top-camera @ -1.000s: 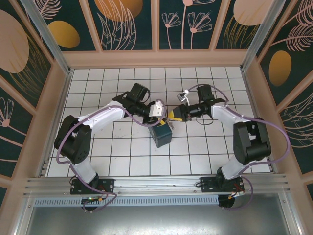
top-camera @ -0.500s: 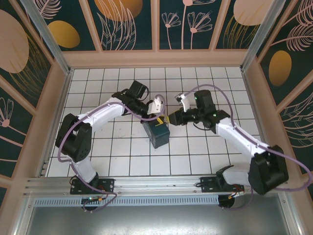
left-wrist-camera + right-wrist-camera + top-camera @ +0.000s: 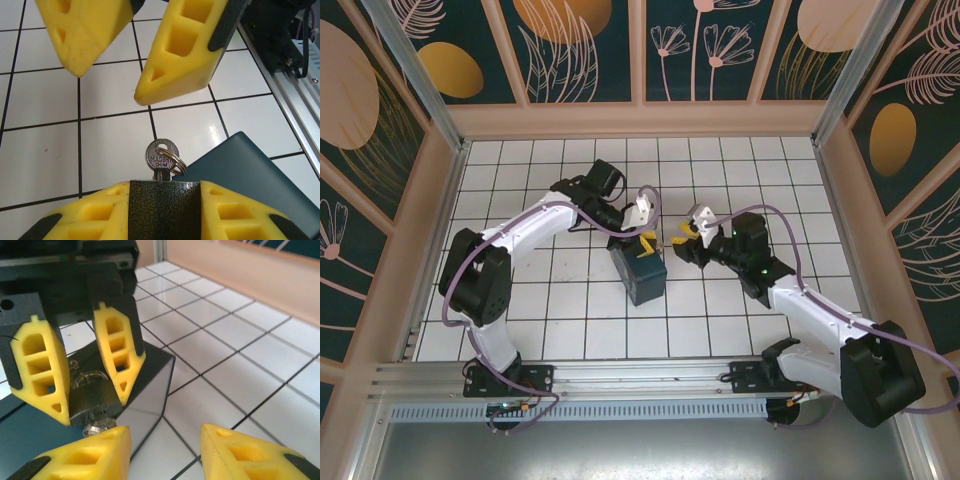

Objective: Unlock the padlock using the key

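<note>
You had the left end effector (image 3: 645, 243) clenched on the padlock (image 3: 165, 210), with the dark body pinched between its two yellow fingers (image 3: 117, 350). The padlock hung over the teal box (image 3: 250, 175), which sat on the tiled surface (image 3: 45, 155). I could not tell whether padlock and box were touching.

The key (image 3: 161, 156) sat in the padlock's end, its round head and little ring sticking out past the left fingertips toward the other arm. In the right wrist view the thin shackle (image 3: 92, 376) arched at the padlock's opposite end, back between the left fingers. I couldn't tell whether it was latched.

Your right end effector (image 3: 111, 84) was released, its fingers partly open and gripping nothing. It faced the left one head-on, near the key but apart from it, with bare tile showing between the fingertips and the key head. From above, the two end effectors met nose to nose just over the box's far edge.
</note>
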Action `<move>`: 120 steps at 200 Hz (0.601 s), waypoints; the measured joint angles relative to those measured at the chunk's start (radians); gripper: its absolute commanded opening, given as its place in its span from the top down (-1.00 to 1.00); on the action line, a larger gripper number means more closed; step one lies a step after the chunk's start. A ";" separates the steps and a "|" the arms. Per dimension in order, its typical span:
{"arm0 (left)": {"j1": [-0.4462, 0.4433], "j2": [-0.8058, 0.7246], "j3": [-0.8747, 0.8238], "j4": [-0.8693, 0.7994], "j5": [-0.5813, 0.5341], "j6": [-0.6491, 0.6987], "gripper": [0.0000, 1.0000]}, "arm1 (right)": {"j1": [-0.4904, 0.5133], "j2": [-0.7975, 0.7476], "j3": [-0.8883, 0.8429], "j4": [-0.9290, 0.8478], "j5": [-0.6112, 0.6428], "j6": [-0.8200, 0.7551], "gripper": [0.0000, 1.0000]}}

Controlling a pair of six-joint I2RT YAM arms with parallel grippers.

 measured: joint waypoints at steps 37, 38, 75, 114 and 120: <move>0.004 0.019 0.022 -0.031 0.007 0.019 0.44 | 0.096 -0.002 0.000 0.016 0.095 -0.129 0.19; 0.004 0.020 0.023 -0.031 0.007 0.019 0.43 | 0.100 -0.002 0.000 0.016 0.100 -0.135 0.19; 0.007 0.025 0.028 -0.051 0.007 0.034 0.44 | 0.158 -0.034 -0.024 -0.003 0.196 -0.227 0.17; 0.008 0.025 0.039 -0.068 0.012 0.045 0.43 | 0.193 -0.039 -0.033 -0.011 0.257 -0.283 0.20; 0.008 0.025 0.039 -0.069 0.014 0.045 0.43 | 0.198 -0.039 -0.034 -0.010 0.264 -0.290 0.21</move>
